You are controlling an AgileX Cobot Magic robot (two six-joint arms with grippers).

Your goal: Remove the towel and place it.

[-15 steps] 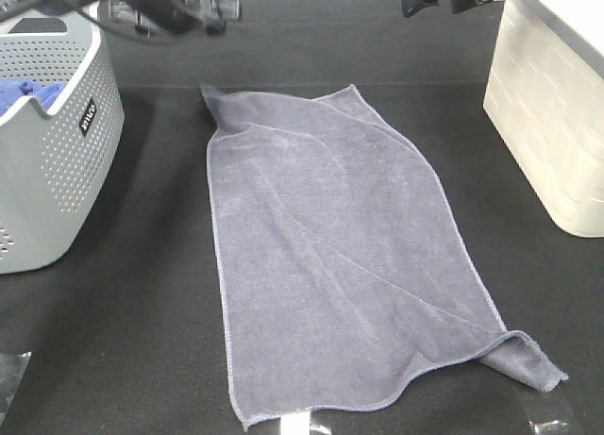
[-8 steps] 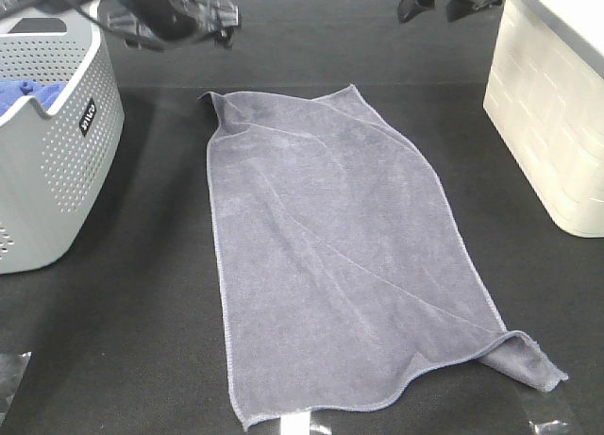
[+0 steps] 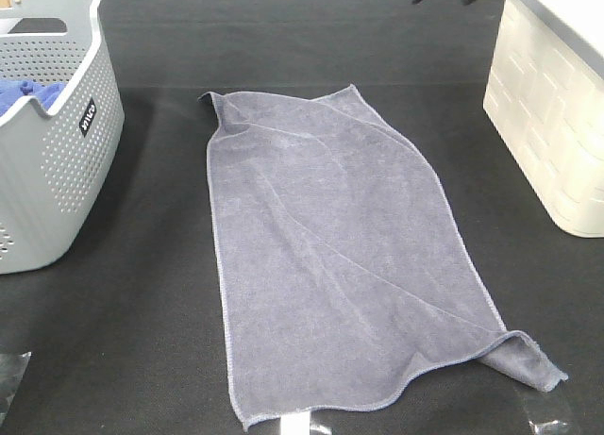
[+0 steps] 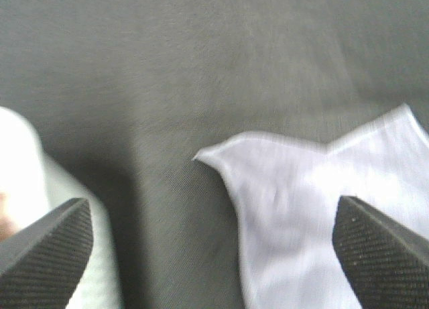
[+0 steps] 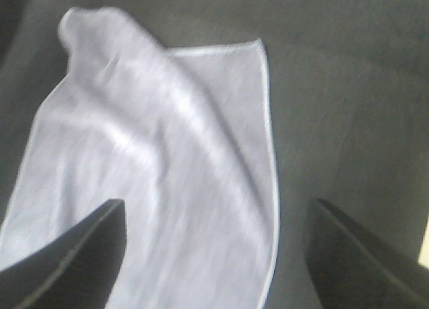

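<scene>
Left arm gone from the overhead view since a second ago, towel spread flat on dark table, left gripper spread wide and right gripper part open, empty, grey basket alongside.

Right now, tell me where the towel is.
In the exterior high view the towel lies spread flat on the dark table, mid-scene, between the grey basket on the left and the white bin on the right, touching neither.

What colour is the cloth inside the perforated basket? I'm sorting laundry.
Bright blue cloth, seen in the grey perforated plastic basket; clearest in the exterior high view.
</scene>
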